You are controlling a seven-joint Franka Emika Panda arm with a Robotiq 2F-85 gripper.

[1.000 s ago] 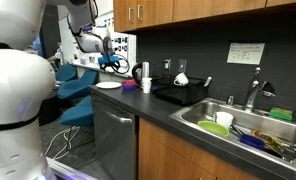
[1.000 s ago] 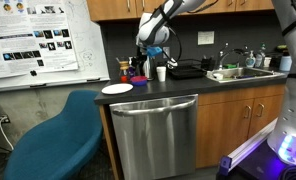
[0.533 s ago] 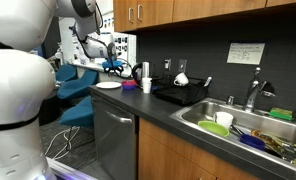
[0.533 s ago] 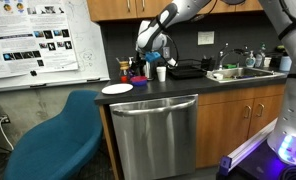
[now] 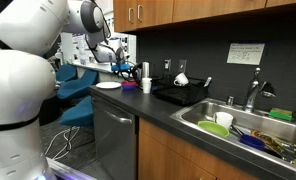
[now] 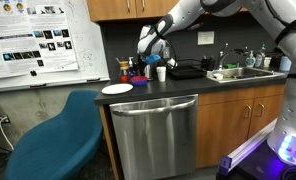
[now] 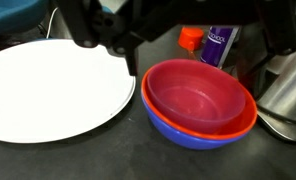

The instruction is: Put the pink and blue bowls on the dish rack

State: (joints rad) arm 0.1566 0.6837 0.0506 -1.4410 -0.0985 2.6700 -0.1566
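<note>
**Pincer hangs open over nested bowls, nothing lifted yet**

Dark counter runs the length of the kitchen. The white arm reaches over its far end.

Dish rack: black, low, on the counter next to the sink. Neither task bowl is in it. From the bowls it sits at 3 o'clock in both exterior views, with the white cup in between.

White plate: flat on the counter at 9 o'clock of the bowls in the wrist view. The rims are just beside each other; can't tell if they touch.

Pink bowl sits nested inside the blue bowl. Both are upright on the counter, and an orange rim and the blue rim show around the pink one. Steel kettle is close at 3 o'clock of the stack.

Pincer: the dark fingers stand wide apart at the top of the wrist view. The jaws are spread and hold nothing. It is above the counter, not touching either bowl.

Key relation: in the wrist view the stack lies at 6 o'clock of the jaw gap, a touch toward 5. The bowls are round, so there is no long axis to line up with; any point on the rim would do. There is only one arm, so no choice of nearer hand.

Judgement: this is the approach step and neither bowl has been placed. The next move is likely a short descent to pinch a rim wall. The nested bowls may come up together, or the blue one may drop off. The kettle crowds the 3 o'clock side, so the 6 or 9 o'clock rim looks safer.
</note>
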